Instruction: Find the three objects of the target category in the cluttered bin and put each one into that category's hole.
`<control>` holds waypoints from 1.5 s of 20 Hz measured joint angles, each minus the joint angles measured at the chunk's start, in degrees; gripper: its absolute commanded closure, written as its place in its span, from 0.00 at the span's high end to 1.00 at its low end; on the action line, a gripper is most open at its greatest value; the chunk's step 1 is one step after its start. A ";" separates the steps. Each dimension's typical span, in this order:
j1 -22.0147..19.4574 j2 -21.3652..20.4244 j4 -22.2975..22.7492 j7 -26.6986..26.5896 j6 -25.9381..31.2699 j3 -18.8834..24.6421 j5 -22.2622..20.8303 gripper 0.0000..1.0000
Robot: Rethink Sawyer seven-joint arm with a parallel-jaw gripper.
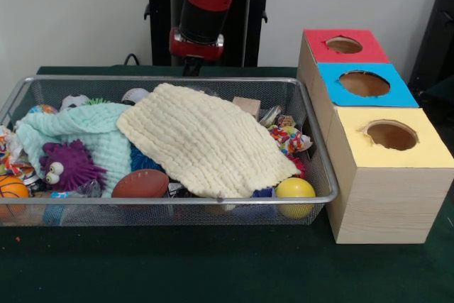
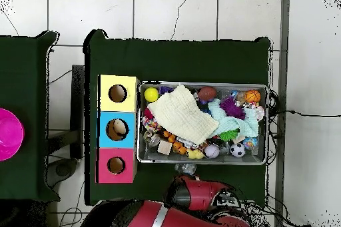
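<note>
The wire mesh bin [image 1: 170, 200] is full of toys and also shows in the overhead view [image 2: 268, 124]. A pale yellow cloth [image 1: 206, 140] and a mint cloth [image 1: 85, 133] cover much of it. A bit of see-through wrinkly plastic [image 1: 86, 189] shows below the purple spiky toy [image 1: 67, 164], and another see-through piece [image 1: 272, 115] lies by the far right corner. My gripper [image 1: 190, 69] hangs just behind the bin's far rim, mostly hidden by it. In the overhead view the gripper [image 2: 186, 168] is just outside the rim on the robot's side, as a pale grey blur.
Three wooden boxes with holes stand beside the bin: red [image 1: 344, 45], blue [image 1: 364, 84], yellow [image 1: 391, 136]. Something pale shows inside the blue box's hole [image 2: 118, 130] from overhead. The bin also holds a yellow ball [image 1: 294, 191], a brown football [image 1: 140, 184] and an orange basketball [image 1: 10, 193].
</note>
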 measured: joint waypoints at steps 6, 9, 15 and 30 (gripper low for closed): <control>-0.18 -0.40 0.06 0.00 -0.05 -0.06 0.00 0.00; -0.19 -0.89 0.06 0.00 -0.45 -0.06 0.00 0.00; -0.54 -1.70 0.07 0.00 -0.62 0.07 -0.01 0.00; -8.78 -3.62 2.12 0.00 1.28 7.71 -0.46 0.00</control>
